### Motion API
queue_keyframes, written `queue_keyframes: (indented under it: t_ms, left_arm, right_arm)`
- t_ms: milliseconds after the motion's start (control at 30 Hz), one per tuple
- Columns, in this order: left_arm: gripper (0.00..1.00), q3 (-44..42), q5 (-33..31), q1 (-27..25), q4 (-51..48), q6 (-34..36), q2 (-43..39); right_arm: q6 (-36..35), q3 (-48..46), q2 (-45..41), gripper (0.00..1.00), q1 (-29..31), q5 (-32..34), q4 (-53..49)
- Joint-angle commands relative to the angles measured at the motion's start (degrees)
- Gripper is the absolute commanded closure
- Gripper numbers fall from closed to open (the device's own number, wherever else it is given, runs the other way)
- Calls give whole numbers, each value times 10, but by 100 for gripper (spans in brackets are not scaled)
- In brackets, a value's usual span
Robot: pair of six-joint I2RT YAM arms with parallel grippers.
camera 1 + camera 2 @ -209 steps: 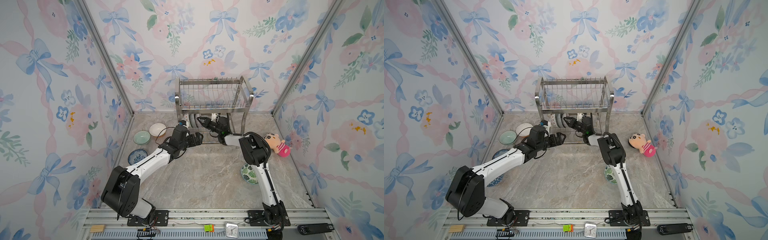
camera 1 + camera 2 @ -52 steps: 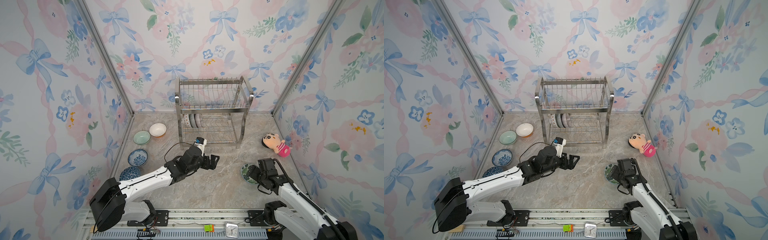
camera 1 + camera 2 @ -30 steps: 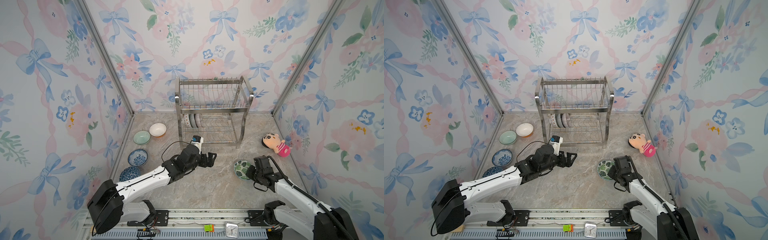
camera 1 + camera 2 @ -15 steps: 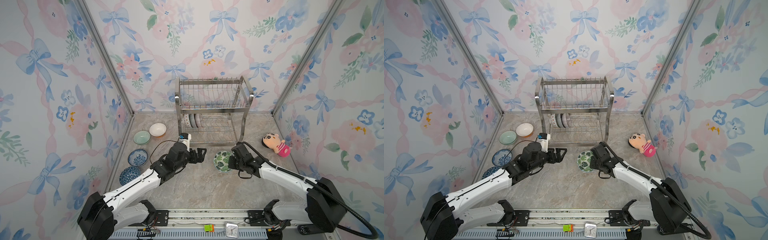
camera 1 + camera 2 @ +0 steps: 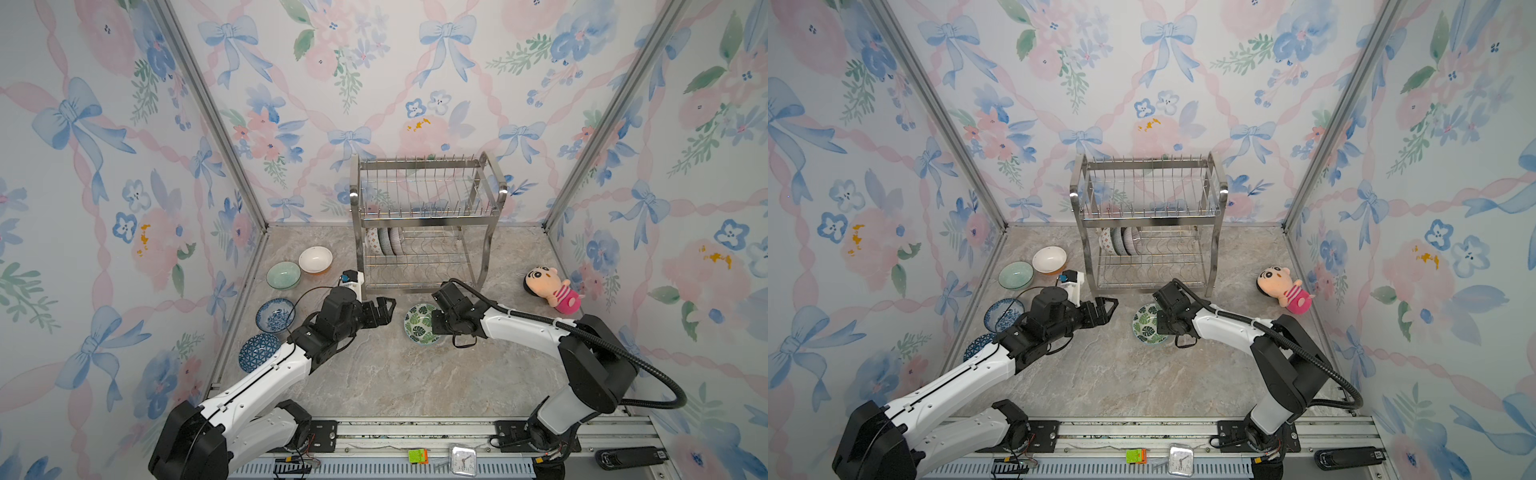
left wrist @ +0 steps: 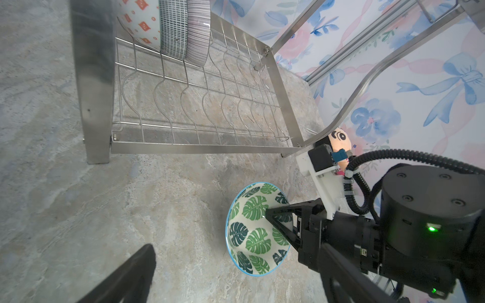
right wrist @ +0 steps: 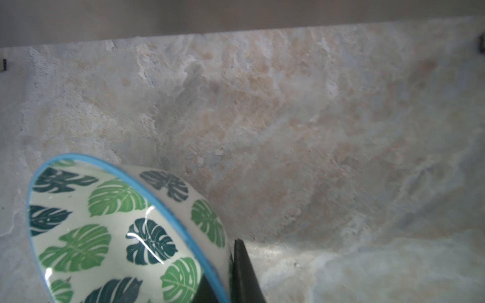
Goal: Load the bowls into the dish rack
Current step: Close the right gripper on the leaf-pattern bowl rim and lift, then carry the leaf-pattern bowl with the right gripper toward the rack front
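The leaf bowl runs off the edge of the right wrist view, and only dark bits of the right hand show there. The left wrist view shows both fingers of the left hand; the right arm hides half the doll. In a top view the left arm covers part of the dark blue bowl.

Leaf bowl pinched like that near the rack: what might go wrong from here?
The right gripper pinches the green leaf bowl by one spot of its rim, tilted; it may swivel or slip.
The open left gripper stands close by; a handover could knock the bowl.
Three bowls already stand in the lower tier of the dish rack; loading beside them risks a clash.
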Motion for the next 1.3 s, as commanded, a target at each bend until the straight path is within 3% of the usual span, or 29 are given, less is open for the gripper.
queue_keyframes:
  t_ms: [0,133,233,433,733,933,1267]
  left_arm:
    - [2,-5,17,4,-4,-4,-10]
    - [2,-4,17,5,-9,-3,-12]
    - [2,-6,15,6,-8,-3,-13]
    - [2,-1,17,6,-9,-3,-6]
    - [2,2,26,18,-15,-4,-10]
    - [2,-10,63,54,-8,-17,-15]
    - [2,-73,157,137,26,-68,-42]
  right_arm:
    - [-24,35,31,91,-2,-12,0]
    - [-33,52,50,81,-7,-21,-14]
    - [-38,53,48,81,-10,-21,-16]
    - [-44,61,34,69,-16,-12,-28]
    - [-71,85,-18,57,-2,58,-86]
    - [-98,121,-44,56,41,140,-129]
    - [-111,222,66,57,122,103,-121]
